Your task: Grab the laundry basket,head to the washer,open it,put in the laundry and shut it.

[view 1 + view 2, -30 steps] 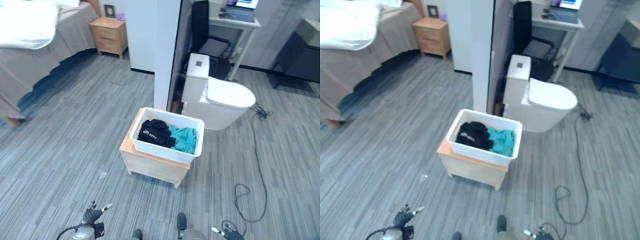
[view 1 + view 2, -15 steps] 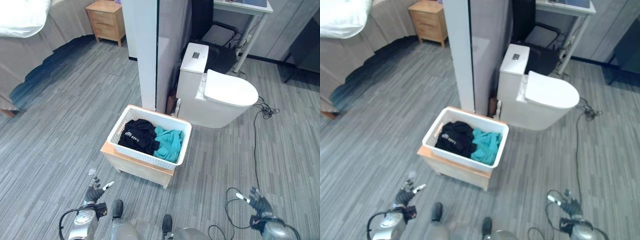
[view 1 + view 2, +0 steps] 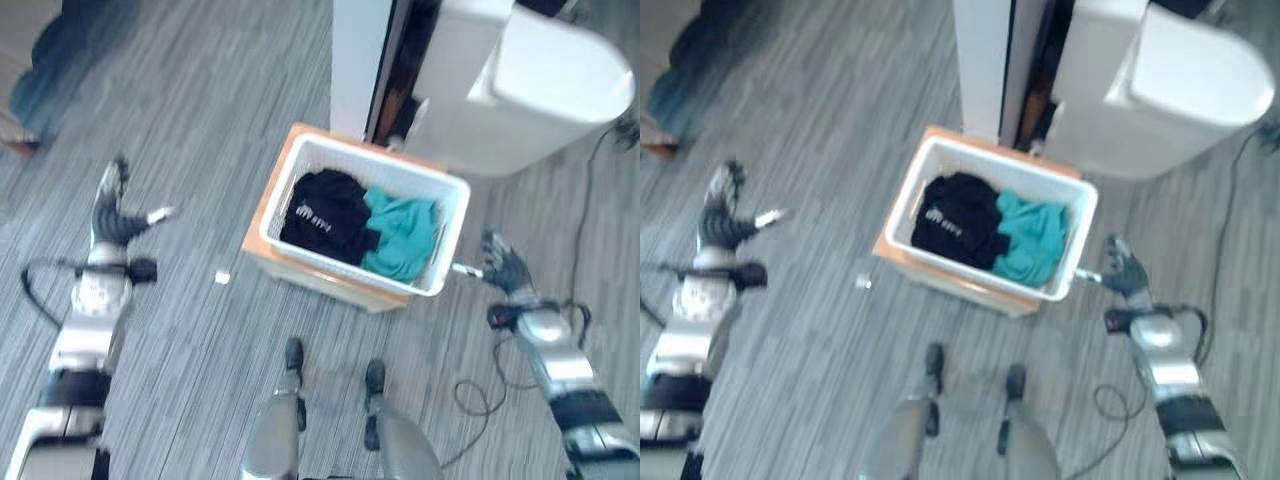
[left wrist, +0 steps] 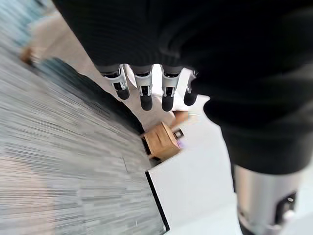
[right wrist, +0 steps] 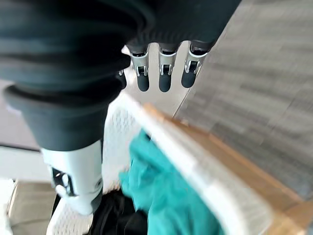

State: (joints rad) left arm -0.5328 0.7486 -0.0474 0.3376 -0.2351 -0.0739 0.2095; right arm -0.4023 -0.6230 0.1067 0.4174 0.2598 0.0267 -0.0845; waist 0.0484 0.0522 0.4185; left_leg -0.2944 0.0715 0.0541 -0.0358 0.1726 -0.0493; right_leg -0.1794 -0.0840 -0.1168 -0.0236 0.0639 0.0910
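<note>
A white laundry basket (image 3: 288, 175) holding a black garment (image 3: 324, 217) and a teal garment (image 3: 402, 233) rests on a low wooden stand (image 3: 254, 238). My right hand (image 3: 504, 268) hovers open just beside the basket's right rim, thumb pointing at it; in the right wrist view its fingers (image 5: 164, 73) stretch straight above the basket rim (image 5: 195, 165) and the teal cloth (image 5: 161, 196). My left hand (image 3: 112, 212) is open, well to the left of the basket, over the floor. In the left wrist view its fingers (image 4: 146, 90) are straight and hold nothing.
A white toilet (image 3: 540, 85) stands right behind the basket, with a white partition wall (image 3: 356, 60) beside it. A small white scrap (image 3: 222, 277) lies on the grey plank floor left of the stand. A wooden nightstand (image 4: 162, 140) and a bed (image 4: 83, 73) show in the left wrist view.
The camera has tilted down and come nearer the basket. Both arms have risen and spread, the right hand now close to the basket's right rim, the left far out to the side.
</note>
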